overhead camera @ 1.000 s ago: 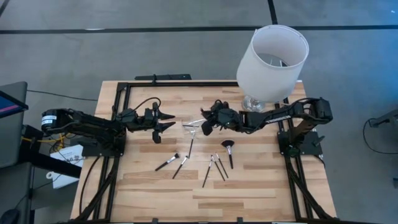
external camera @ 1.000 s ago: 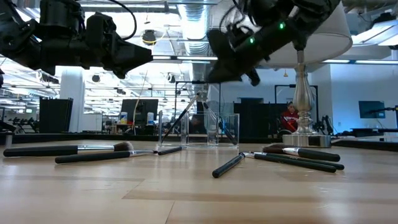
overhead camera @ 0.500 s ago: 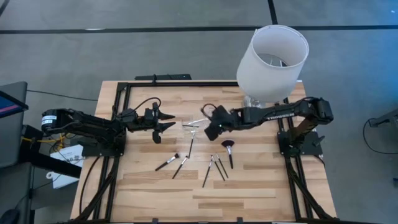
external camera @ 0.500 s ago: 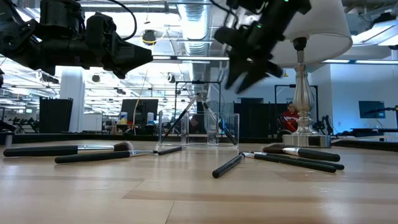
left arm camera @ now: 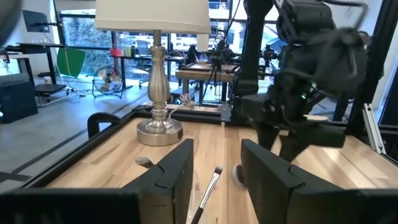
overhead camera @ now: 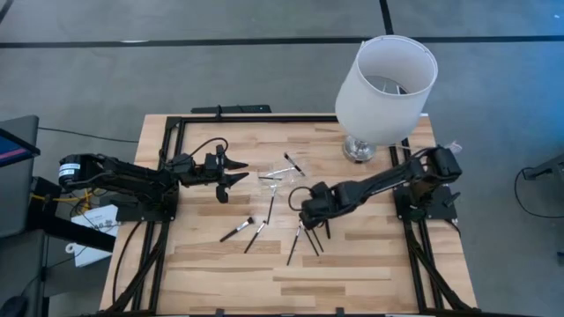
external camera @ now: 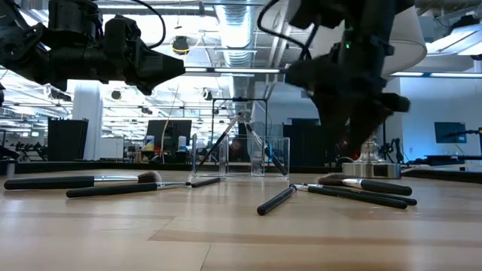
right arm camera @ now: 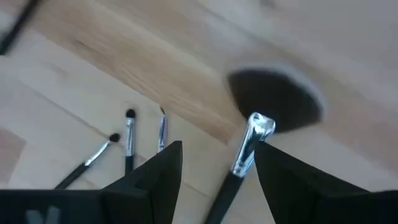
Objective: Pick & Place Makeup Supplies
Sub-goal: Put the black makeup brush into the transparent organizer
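Shows the right claw (overhead camera: pixel 308 211) swung away from the clear holder (external camera: pixel 241 154) at mid-bench and dropped low over the cluster of makeup brushes (overhead camera: pixel 304 239) on the near right of the bench (overhead camera: pixel 352 273). Shows its fingers spread wide after being nearly closed a second ago, gripping nothing. From the right wrist, looks down between those fingers at the fan brush (right arm camera: pixel 273 106), flat on the wood, silver ferrule centred in the gap, not yet touched. Reads as one drop-off finished and an approach begun for the next pick, most likely the fan brush.

Finds the left claw (overhead camera: pixel 233 172) unmoved, hovering left of the holder, fingers apart and empty. Counts two more makeup brushes left of the cluster, a brush (overhead camera: pixel 293 165) leaning in the far right corner of the holder, and at least one more leaning inside it.

Loses the fan brush in the high view, under the right arm. Blurs the right claw in the low view, in front of the lamp (overhead camera: pixel 388 84) base, so cannot judge its height above the wood. Cannot count the holder's contents for certain.
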`<state>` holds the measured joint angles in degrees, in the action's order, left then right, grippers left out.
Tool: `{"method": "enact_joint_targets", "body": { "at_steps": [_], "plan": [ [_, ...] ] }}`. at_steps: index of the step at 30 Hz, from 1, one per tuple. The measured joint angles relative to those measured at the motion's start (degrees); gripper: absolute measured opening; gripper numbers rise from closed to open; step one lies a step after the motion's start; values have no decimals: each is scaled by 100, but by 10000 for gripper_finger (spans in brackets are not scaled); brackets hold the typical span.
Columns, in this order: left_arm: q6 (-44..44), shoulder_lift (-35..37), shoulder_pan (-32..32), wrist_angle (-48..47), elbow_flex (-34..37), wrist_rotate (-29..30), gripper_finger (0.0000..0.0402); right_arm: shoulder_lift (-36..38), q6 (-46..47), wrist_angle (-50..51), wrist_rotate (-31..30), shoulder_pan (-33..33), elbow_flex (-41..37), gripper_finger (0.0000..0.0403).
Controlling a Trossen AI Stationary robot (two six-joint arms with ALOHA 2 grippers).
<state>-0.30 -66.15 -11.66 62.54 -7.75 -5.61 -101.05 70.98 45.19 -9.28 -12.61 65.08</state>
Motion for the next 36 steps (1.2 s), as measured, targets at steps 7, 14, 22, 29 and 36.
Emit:
{"method": "enact_joint_targets", "body": {
  "at_steps": [7, 14, 22, 29, 36],
  "plan": [
    [0, 0, -2, 0, 0, 0, 131, -652, 794, 332, 31, -56, -2, 189],
    [0, 0, -2, 2, 0, -1, 131, -911, 808, 178, -182, 77, 23, 180],
    [0, 0, -1, 2, 0, 1, 131, -925, 770, 78, -847, 86, 17, 145],
    [0, 0, 0, 2, 0, 0, 131, -975, 655, 78, -1051, 199, 15, 133],
    [0, 0, 0, 0, 0, -1, 131, -988, -269, -306, -1470, 291, -10, 112]
  ]
}}
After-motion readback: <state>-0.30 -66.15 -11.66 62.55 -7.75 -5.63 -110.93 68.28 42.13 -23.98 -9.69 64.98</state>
